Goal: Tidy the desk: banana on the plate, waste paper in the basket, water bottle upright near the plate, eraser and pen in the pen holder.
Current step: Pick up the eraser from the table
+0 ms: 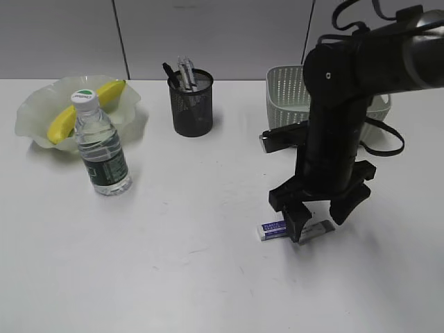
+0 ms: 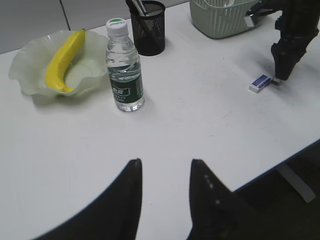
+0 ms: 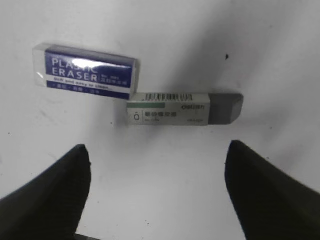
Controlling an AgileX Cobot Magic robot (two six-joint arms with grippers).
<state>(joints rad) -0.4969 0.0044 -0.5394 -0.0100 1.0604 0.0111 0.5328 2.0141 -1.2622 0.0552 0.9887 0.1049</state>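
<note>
Two erasers lie side by side on the desk (image 1: pixel 173 277): one with a blue sleeve (image 3: pixel 87 71) and a grey one with a white label (image 3: pixel 185 110). My right gripper (image 3: pixel 158 146) hangs just above them, open wide and empty; in the exterior view it (image 1: pixel 320 216) straddles the grey eraser (image 1: pixel 320 229). The banana (image 1: pixel 87 107) rests in the plate (image 1: pixel 35 111). The water bottle (image 1: pixel 104 149) stands upright in front of the plate. Pens (image 1: pixel 186 73) stick out of the pen holder (image 1: pixel 191 103). My left gripper (image 2: pixel 165 162) is partly open over bare desk. The waste paper is out of view.
The pale green basket (image 1: pixel 288 97) stands at the back right, partly hidden behind my right arm (image 1: pixel 340 104). The desk's near edge (image 2: pixel 280 160) runs close to my left gripper on its right side.
</note>
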